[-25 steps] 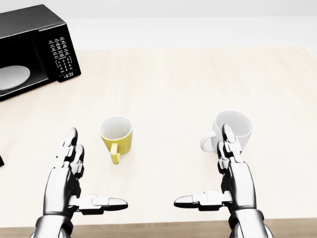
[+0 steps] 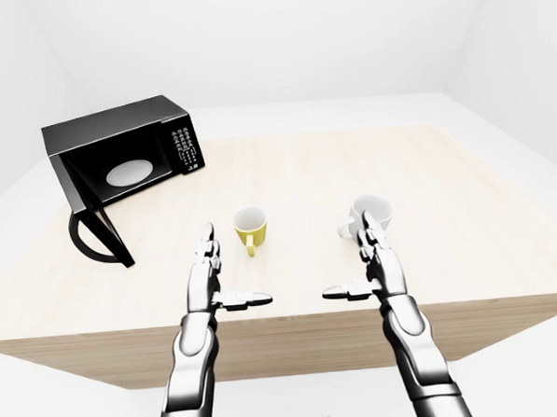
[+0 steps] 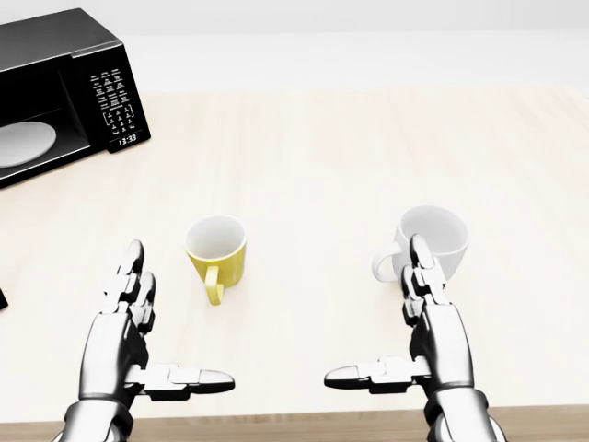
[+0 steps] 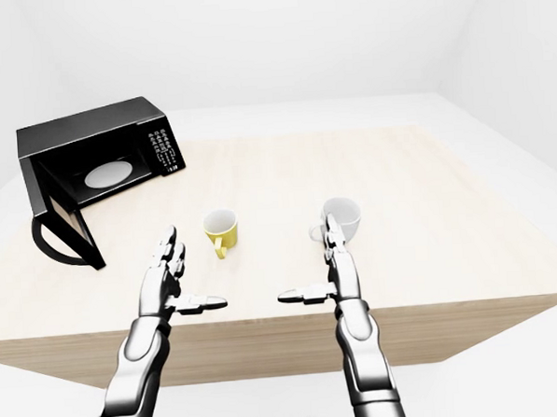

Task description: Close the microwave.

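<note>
The black microwave [image 2: 116,147] stands at the table's top left in the left-eye view. Its door [image 2: 98,232] hangs open, swung out toward the lower left, and a white turntable plate [image 2: 130,171] shows inside. The keypad [image 3: 115,106] is on the microwave's right side. My left hand [image 3: 170,322] is open, with fingers straight and thumb out, low on the table and well below and to the right of the door. My right hand [image 3: 377,313] mirrors it, open and holding nothing.
A yellow mug [image 3: 217,250] sits just right of my left hand's fingers. A white mug [image 3: 433,235] stands right behind my right hand's fingertips. The light wooden table [image 3: 368,138] stretches wide, with its near edge under my wrists.
Both hands have sunk a touch lower in the head view. The microwave door and the mugs have not moved.
</note>
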### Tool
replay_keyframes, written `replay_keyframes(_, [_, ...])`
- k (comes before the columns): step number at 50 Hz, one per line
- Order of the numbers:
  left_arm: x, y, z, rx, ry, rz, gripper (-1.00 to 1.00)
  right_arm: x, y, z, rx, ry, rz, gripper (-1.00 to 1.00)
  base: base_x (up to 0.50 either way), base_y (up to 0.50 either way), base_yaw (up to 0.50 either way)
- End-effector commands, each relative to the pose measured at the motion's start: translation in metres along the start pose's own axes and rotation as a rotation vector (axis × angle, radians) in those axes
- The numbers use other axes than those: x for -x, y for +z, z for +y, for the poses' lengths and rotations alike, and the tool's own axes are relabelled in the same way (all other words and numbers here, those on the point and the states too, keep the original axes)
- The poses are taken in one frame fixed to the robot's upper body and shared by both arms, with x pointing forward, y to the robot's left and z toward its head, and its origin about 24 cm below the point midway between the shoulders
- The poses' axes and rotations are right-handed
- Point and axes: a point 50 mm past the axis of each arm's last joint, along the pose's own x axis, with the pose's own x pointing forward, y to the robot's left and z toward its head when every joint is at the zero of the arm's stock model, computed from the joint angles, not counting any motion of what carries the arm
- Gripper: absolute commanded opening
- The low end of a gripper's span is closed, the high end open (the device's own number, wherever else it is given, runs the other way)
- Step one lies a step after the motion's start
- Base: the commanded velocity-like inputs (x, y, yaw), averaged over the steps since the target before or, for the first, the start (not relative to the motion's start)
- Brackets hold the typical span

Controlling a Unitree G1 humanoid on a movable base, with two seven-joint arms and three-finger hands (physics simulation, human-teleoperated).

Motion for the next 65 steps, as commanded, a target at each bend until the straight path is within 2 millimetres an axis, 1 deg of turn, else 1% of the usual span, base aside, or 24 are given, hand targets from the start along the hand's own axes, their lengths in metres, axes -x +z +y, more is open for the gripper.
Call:
replay_keyframes(1, [-0.003, -0.01, -0.004, -0.012, -0.013, 0.026, 1.0, -0.005, -0.011, 0.002, 0.004, 0.004, 0.028, 1.0, 0.0, 0.0, 0.0])
replay_keyframes(2, [-0.002, -0.009, -0.006, -0.014, -0.017, 0.024, 1.0, -0.004, -0.01, 0.002, 0.007, 0.007, 0.029, 1.0, 0.0, 0.0, 0.0])
replay_keyframes(5, [0.004, 0.003, -0.005, -0.016, -0.018, 0.001, 1.0, 0.003, 0.005, 0.004, 0.014, 0.011, 0.003, 1.0, 0.0, 0.0, 0.0])
replay_keyframes(6, [0.009, 0.012, -0.004, -0.01, -0.015, -0.017, 1.0, 0.007, 0.014, 0.005, 0.024, 0.012, -0.015, 1.0, 0.0, 0.0, 0.0])
replay_keyframes(7, [0.009, 0.012, -0.004, -0.01, -0.015, -0.018, 1.0, 0.008, 0.014, 0.005, 0.024, 0.012, -0.016, 1.0, 0.0, 0.0, 0.0])
replay_keyframes(9, [0.023, 0.043, -0.001, 0.03, -0.035, -0.141, 1.0, 0.017, 0.035, 0.006, 0.037, 0.009, -0.089, 1.0, 0.0, 0.0, 0.0])
replay_keyframes(10, [0.027, 0.05, 0.001, 0.027, -0.029, -0.172, 1.0, 0.021, 0.045, 0.008, 0.043, 0.012, -0.131, 1.0, 0.0, 0.0, 0.0])
replay_keyframes(11, [0.035, 0.062, 0.003, 0.018, -0.019, -0.225, 1.0, 0.027, 0.059, 0.01, 0.058, 0.013, -0.191, 1.0, 0.0, 0.0, 0.0])
replay_keyframes(12, [0.047, 0.083, 0.005, 0.033, -0.027, -0.317, 1.0, 0.037, 0.076, 0.013, 0.07, 0.02, -0.267, 1.0, 0.0, 0.0, 0.0])
replay_keyframes(16, [0.085, 0.13, 0.01, 0.066, -0.048, -0.538, 1.0, 0.062, 0.115, 0.018, 0.095, 0.025, -0.443, 1.0, 0.0, 0.0, 0.0])
replay_keyframes(18, [0.103, 0.148, 0.013, 0.045, -0.037, -0.625, 1.0, 0.074, 0.13, 0.021, 0.112, 0.037, -0.515, 1.0, 0.0, 0.0, 0.0])
replay_keyframes(19, [0.104, 0.149, 0.013, 0.043, -0.036, -0.629, 1.0, 0.075, 0.131, 0.021, 0.112, 0.037, -0.517, 1.0, 0.0, 0.0, 0.0])
replay_keyframes(20, [0.117, 0.155, 0.02, 0.07, -0.033, -0.644, 1.0, 0.1, 0.158, 0.024, 0.124, 0.037, -0.654, 1.0, 0.0, 0.0, 0.0])
replay_keyframes(21, [0.12, 0.157, 0.022, 0.085, -0.032, -0.633, 1.0, 0.109, 0.168, 0.025, 0.128, 0.039, -0.709, 1.0, 0.0, 0.0, 0.0])
replay_keyframes(22, [0.121, 0.155, 0.022, 0.108, -0.039, -0.609, 1.0, 0.112, 0.171, 0.025, 0.127, 0.038, -0.726, 1.0, 0.0, 0.0, 0.0])
replay_keyframes(23, [0.122, 0.153, 0.022, 0.152, -0.065, -0.573, 1.0, 0.113, 0.171, 0.025, 0.13, 0.032, -0.728, 1.0, 0.0, 0.0, 0.0])
replay_keyframes(26, [0.121, 0.148, 0.025, 0.155, -0.068, -0.447, 1.0, 0.114, 0.169, 0.024, 0.167, 0.013, -0.698, 1.0, 0.0, 0.0, 0.0])
replay_keyframes(28, [0.124, 0.146, 0.031, 0.123, -0.048, -0.377, 1.0, 0.115, 0.162, 0.026, 0.191, 0.0, -0.614, 1.0, 0.0, 0.0, 0.0])
replay_keyframes(29, [0.131, 0.15, 0.035, 0.135, -0.047, -0.392, 1.0, 0.115, 0.157, 0.026, 0.18, -0.016, -0.556, 1.0, 0.0, 0.0, 0.0])
replay_keyframes(31, [0.134, 0.146, 0.037, 0.099, -0.033, -0.333, 1.0, 0.119, 0.143, 0.033, 0.306, 0.11, -0.417, 1.0, 0.0, 0.0, 0.0])
replay_keyframes(33, [0.138, 0.139, 0.038, 0.052, -0.026, -0.268, 1.0, 0.125, 0.139, 0.042, 0.428, 0.247, -0.378, 1.0, 0.0, 0.0, 0.0])
replay_keyframes(36, [0.137, 0.139, 0.037, 0.048, -0.026, -0.256, 1.0, 0.126, 0.14, 0.04, 0.509, 0.238, -0.395, 1.0, 0.0, 0.0, 0.0])
replay_keyframes(41, [0.135, 0.143, 0.037, 0.071, -0.025, -0.282, 1.0, 0.121, 0.142, 0.033, 0.535, 0.197, -0.386, 1.0, 0.0, 0.0, 0.0])
replay_keyframes(65, [0.137, 0.144, 0.04, 0.09, -0.022, -0.306, 1.0, 0.122, 0.141, 0.04, 0.493, 0.234, -0.384, 1.0, 0.0, 0.0, 0.0])
